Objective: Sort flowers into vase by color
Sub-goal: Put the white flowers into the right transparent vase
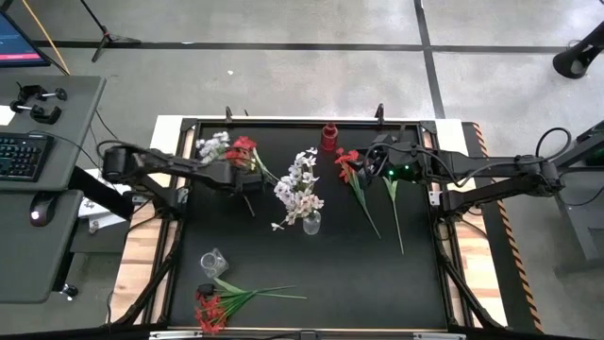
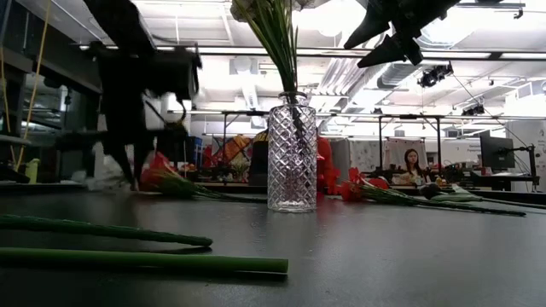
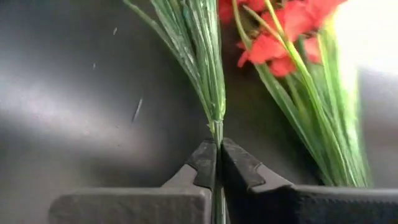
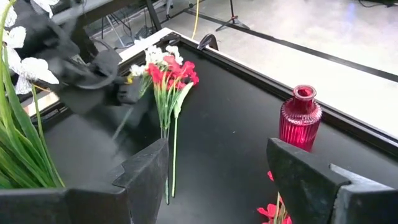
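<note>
Two flowers lie at the far left, one with white blooms and one with red blooms. My left gripper is shut on a green stem just short of them. A clear vase stands mid-table and holds white flowers. A red vase stands at the far edge. My right gripper hangs open above the table, near a red flower that lies flat on it. My left gripper pinches one thin green stem between its two fingertips, just below where the long leaves fan out. The fingers slant down at it, and the stem runs on along them. Its bloom lies outside the wrist view. Whether the stem is off the table cannot be told.
A bare green stem lies right of the red flower. A small clear glass and a bunch of red flowers lie at the near left. A desk with a keyboard stands left of the table.
</note>
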